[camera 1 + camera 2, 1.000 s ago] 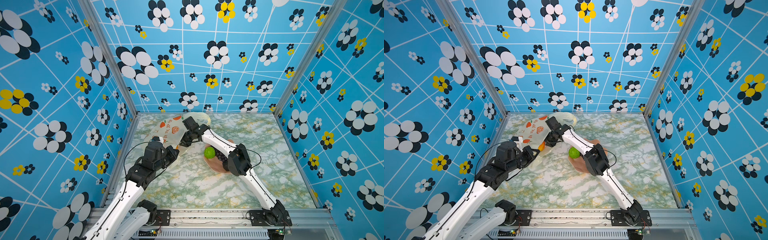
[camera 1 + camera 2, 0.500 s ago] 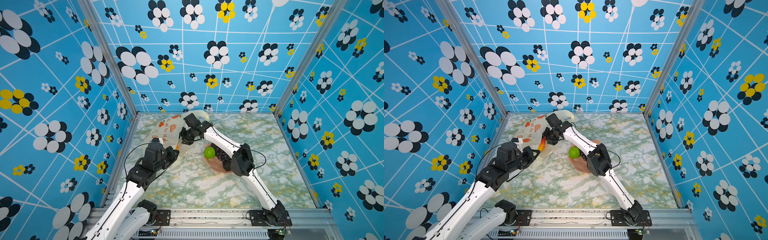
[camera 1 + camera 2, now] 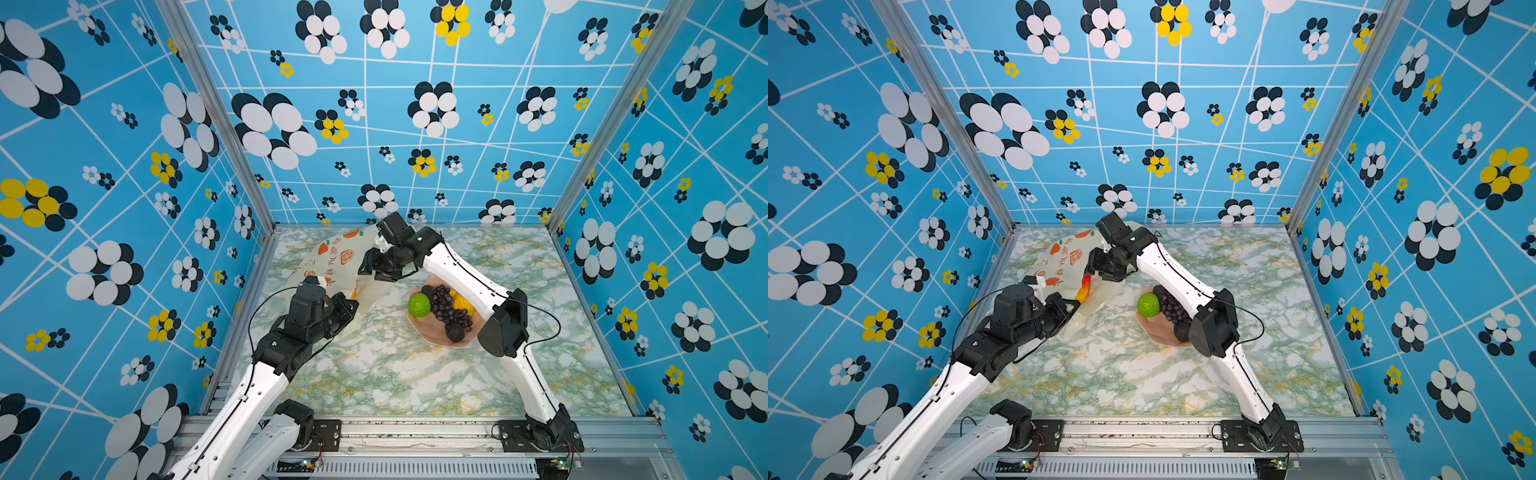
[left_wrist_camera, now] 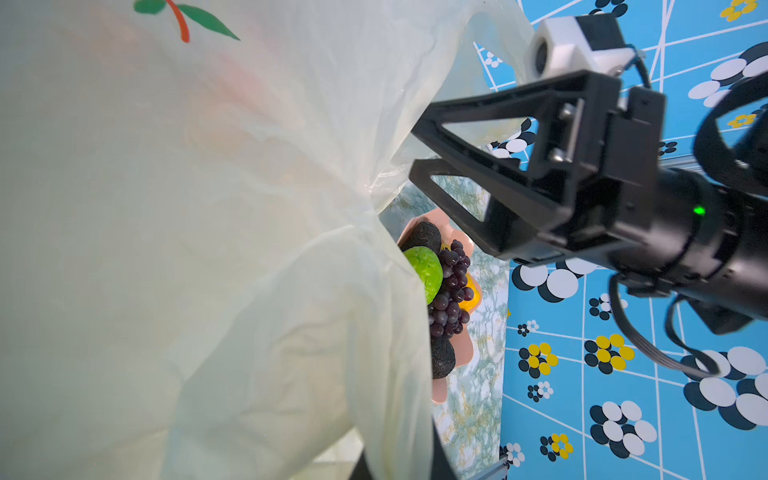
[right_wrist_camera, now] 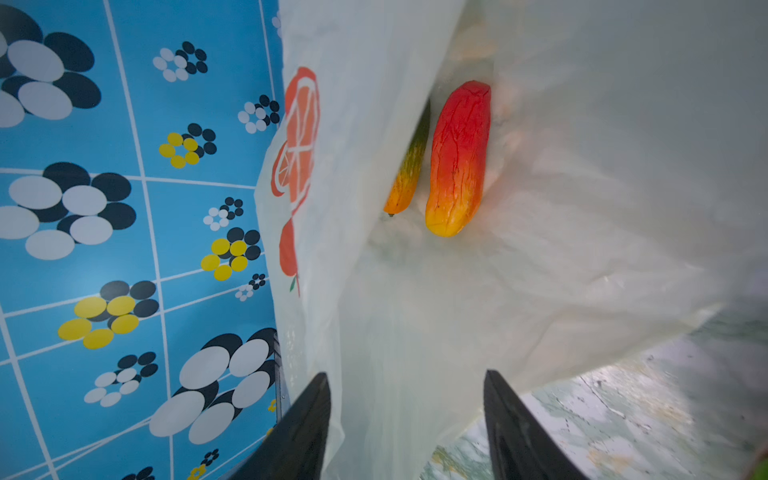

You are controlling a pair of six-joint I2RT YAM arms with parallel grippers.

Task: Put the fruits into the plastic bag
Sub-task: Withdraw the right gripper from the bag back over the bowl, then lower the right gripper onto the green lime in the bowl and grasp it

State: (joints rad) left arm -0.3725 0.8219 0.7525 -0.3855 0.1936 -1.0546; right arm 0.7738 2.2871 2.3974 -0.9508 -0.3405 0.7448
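left pincer (image 3: 348, 306) pressed together, pinching the thin pale-yellow plastic bag (image 3: 332, 257); right pincer (image 5: 405, 419) spread at its mouth, red-yellow toy fruit (image 5: 457, 158) lying inside

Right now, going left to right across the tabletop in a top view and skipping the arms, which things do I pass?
plastic bag → lime → grape bunch → yellow fruit. The pink bowl spans the fruits, so it is left out.
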